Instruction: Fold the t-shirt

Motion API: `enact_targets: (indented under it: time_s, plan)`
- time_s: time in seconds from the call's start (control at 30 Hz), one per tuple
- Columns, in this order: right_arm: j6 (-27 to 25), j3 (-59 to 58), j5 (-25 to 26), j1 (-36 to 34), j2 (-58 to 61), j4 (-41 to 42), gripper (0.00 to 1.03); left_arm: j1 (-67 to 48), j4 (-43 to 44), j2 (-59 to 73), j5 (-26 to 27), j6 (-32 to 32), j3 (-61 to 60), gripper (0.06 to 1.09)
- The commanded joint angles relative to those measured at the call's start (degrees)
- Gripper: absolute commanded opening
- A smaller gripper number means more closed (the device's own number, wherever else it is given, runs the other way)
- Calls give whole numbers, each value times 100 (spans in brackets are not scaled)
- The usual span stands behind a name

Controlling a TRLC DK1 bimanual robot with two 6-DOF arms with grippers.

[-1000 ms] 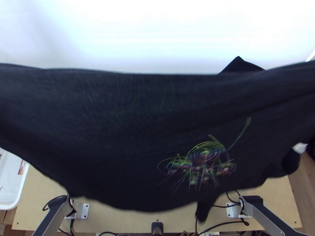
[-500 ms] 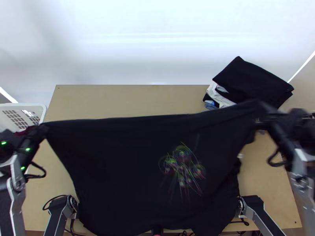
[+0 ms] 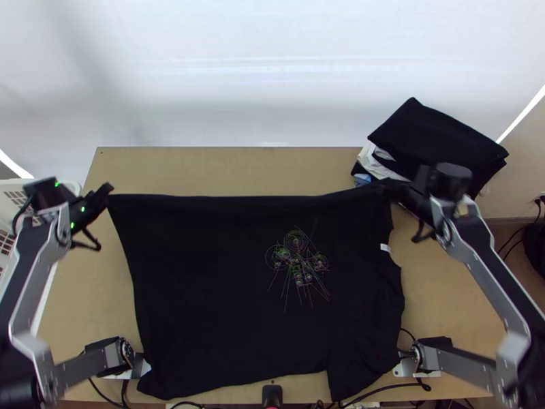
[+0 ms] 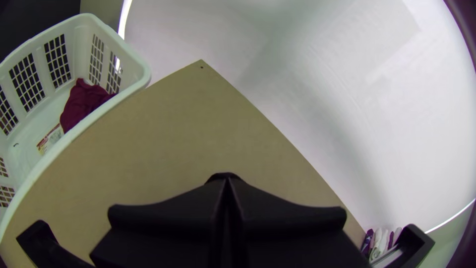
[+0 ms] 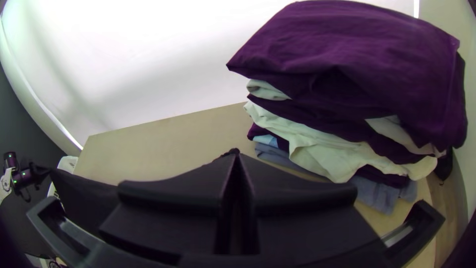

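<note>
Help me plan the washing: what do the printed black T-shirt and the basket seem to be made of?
T-shirt: matte cloth, probably cotton jersey, going by its soft drape and lack of shine; a blend could look alike.
Basket: probably moulded plastic, white and smooth, with a rounded rim and regular slots.

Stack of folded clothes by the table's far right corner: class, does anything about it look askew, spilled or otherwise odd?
Yes, the stack looks untidy: its layers do not line up. The dark top garment juts out past those beneath, and a pale garment droops over the layers below. Nothing looks spilled.
</note>
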Motion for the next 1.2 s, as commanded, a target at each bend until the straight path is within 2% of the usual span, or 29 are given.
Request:
enact_targets:
  time_s: [0.0, 0.23, 0.67, 1.03, 1.17]
  plan:
    - [175, 634, -18, -7, 658, 247, 3, 121, 250, 827, -54, -178, 810, 10]
    - [183, 1838, -18, 195, 1942, 282, 3, 288, 13, 2453, -72, -169, 2427, 10]
    - [219, 4106, 52, 265, 3875, 221, 3, -55, -409, 4044, -265, -143, 4422, 10]
    - [219, 5274, 333, 353, 4613, 238, 3, -187, -1315, 5485, -414, -134, 6830, 10]
    - [219, 5424, 360, 397, 4719, 291, 3, -249, -1271, 5679, -432, -134, 7041, 10]
